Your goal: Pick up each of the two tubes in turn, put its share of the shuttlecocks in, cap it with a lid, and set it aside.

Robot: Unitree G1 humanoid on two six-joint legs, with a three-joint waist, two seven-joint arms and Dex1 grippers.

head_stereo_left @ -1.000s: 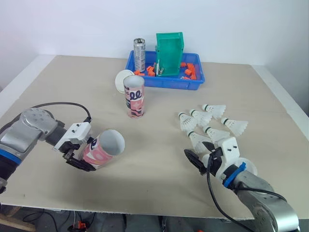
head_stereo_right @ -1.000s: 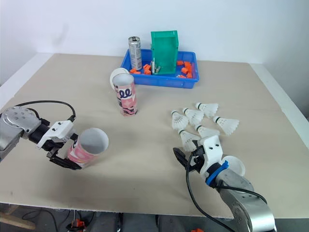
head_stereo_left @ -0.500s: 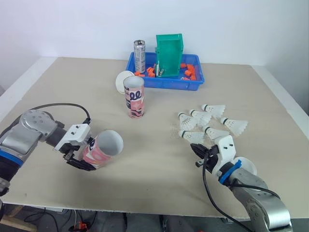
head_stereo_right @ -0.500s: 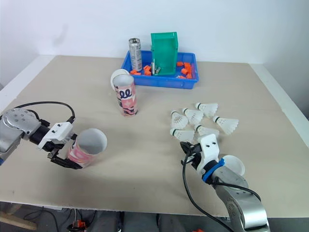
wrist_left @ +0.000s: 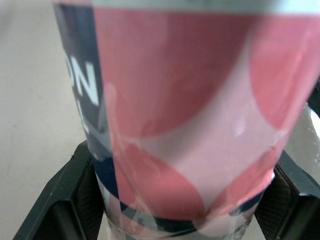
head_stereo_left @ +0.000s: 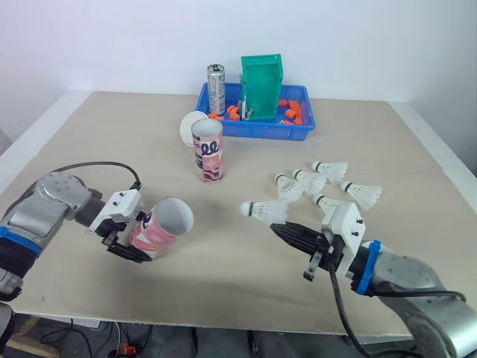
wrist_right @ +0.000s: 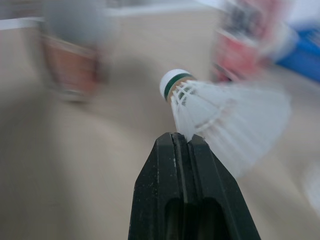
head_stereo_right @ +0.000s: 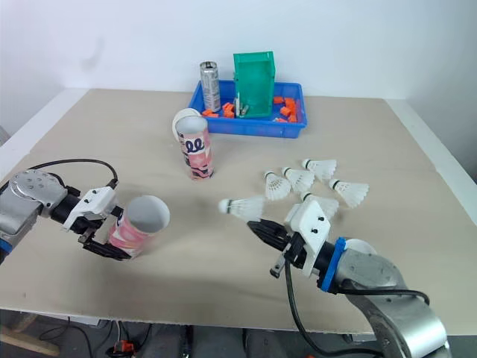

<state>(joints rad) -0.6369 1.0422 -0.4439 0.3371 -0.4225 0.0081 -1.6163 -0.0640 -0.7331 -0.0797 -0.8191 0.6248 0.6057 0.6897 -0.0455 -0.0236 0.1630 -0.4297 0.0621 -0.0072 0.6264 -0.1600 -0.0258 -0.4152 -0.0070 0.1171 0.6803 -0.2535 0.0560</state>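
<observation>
My left gripper (head_stereo_left: 133, 237) is shut around a pink and white tube (head_stereo_left: 162, 226), holding it tilted just above the table with its open mouth facing right. In the left wrist view the tube (wrist_left: 190, 115) sits between both fingers (wrist_left: 65, 200). My right gripper (head_stereo_left: 282, 230) is shut on the feathers of a white shuttlecock (head_stereo_left: 263, 211), held in the air with its cork end pointing left at the tube, a short gap away. A second tube (head_stereo_left: 208, 151) stands upright farther back, with a white lid (head_stereo_left: 191, 127) behind it. Several shuttlecocks (head_stereo_left: 309, 180) lie at the right.
A blue tray (head_stereo_left: 257, 127) at the back holds a green bin (head_stereo_left: 262, 83), a metal can (head_stereo_left: 215, 86) and orange bits. Another white lid (head_stereo_right: 357, 247) lies beside my right wrist. A black cable (head_stereo_left: 89, 165) loops by the left arm.
My right gripper shut on a shuttlecock, lifted it off the table and swung it left toward the held tube. The left gripper and its tube stayed put.
</observation>
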